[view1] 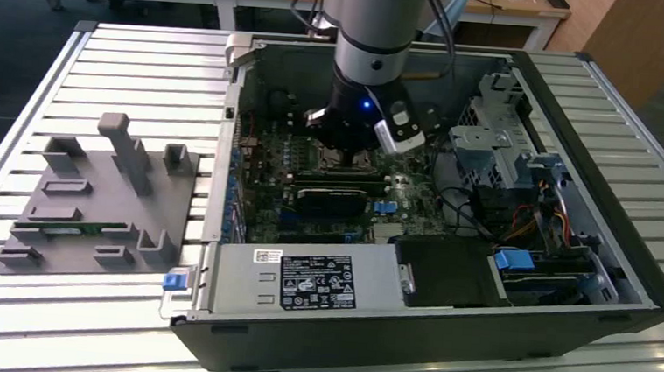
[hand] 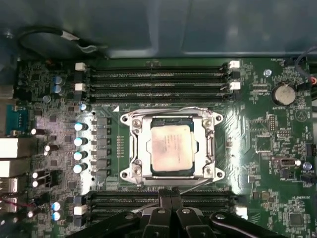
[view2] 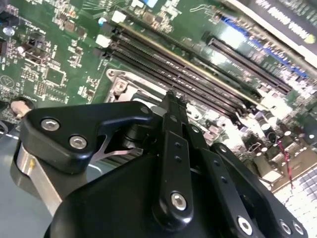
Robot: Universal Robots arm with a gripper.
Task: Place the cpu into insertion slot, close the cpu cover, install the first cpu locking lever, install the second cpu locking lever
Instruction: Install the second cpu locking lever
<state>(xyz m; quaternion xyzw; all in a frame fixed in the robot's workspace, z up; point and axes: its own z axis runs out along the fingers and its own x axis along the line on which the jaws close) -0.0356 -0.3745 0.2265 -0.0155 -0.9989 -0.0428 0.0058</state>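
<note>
case (view1: 606,284) open on the desk (view1: 19,304) | cpu cover (hand: 171,148) lies closed over insertion slot, cpu (hand: 171,147) seated in its window | my end effector (hand: 171,198) hangs just beside the socket's edge, fingertips pressed together, holding nothing

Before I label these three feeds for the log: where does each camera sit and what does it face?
Exterior view: off the arm, above the open computer case, facing the arm inside it.
First wrist view: on the arm, facing down on the cpu under its cpu cover; gripper at the edge.
Second wrist view: behind the gripper, facing the motherboard's memory slots.
Both wrist views share the gripper.
</note>
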